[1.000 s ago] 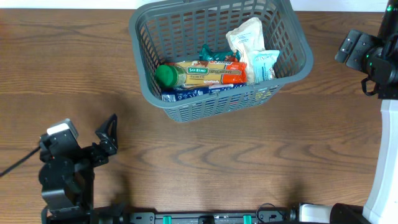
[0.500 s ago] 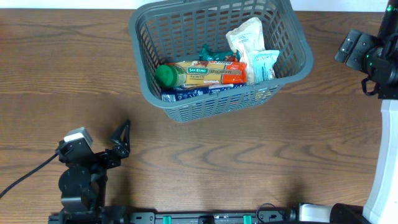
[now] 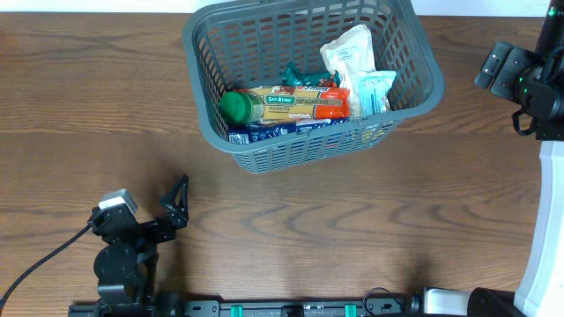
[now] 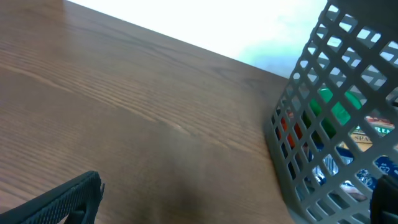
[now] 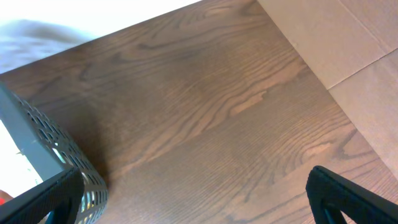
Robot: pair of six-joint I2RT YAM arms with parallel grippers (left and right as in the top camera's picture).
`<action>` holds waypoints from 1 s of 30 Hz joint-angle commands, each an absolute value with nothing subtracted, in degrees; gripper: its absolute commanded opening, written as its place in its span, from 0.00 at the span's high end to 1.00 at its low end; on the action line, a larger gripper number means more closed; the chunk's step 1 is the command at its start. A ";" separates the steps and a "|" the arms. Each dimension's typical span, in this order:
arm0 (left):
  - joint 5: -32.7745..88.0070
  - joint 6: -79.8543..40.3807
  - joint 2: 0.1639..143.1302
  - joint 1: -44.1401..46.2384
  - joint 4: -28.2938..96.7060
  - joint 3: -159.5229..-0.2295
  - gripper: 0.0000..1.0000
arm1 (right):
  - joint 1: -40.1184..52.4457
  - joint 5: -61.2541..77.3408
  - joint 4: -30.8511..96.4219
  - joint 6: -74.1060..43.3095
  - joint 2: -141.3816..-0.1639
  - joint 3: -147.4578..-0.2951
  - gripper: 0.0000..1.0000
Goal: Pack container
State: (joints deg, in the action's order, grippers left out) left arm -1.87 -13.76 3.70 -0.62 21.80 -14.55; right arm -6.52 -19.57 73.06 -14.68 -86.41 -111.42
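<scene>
Dark grey lattice-walled, thick-rimmed container (image 3: 291, 151) with groceries (image 3: 295, 104); left hand (image 3: 174, 207) and right hand (image 5: 193, 186) both spread apart.

The brown wood-grain worktop (image 4: 137, 124) filled most of the frame, ending at a pale, blurred backdrop (image 4: 205, 22). At the right stood the container (image 4: 281, 149) — its grey lattice wall and near corner close to the lens. Through the slots showed a green item (image 4: 336, 109), a red patch (image 4: 287, 127) and blue packaging (image 4: 382, 168). The left gripper (image 4: 239, 186) had its black jaws at the bottom corners — spread wide, worktop and the container's near corner between them.
</scene>
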 commanded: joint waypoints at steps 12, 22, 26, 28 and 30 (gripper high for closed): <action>-1.91 -15.18 1.56 -0.38 21.50 -11.25 0.01 | -6.76 -20.53 73.12 -15.40 -86.37 -111.70 0.01; -1.91 -16.45 0.12 -0.38 19.79 -8.45 0.01 | -6.76 -20.53 73.12 -15.40 -86.37 -111.70 0.01; -2.13 -16.43 0.12 -0.40 19.79 -8.19 0.02 | -6.76 -20.53 73.12 -15.40 -86.37 -111.70 0.01; -2.11 -16.73 0.12 -0.40 19.53 -7.38 0.02 | -6.76 -20.53 73.12 -15.40 -86.37 -111.70 0.01; -2.09 -17.15 0.12 -0.40 18.70 -6.28 0.01 | -6.76 -20.53 73.12 -15.40 -86.37 -111.70 0.01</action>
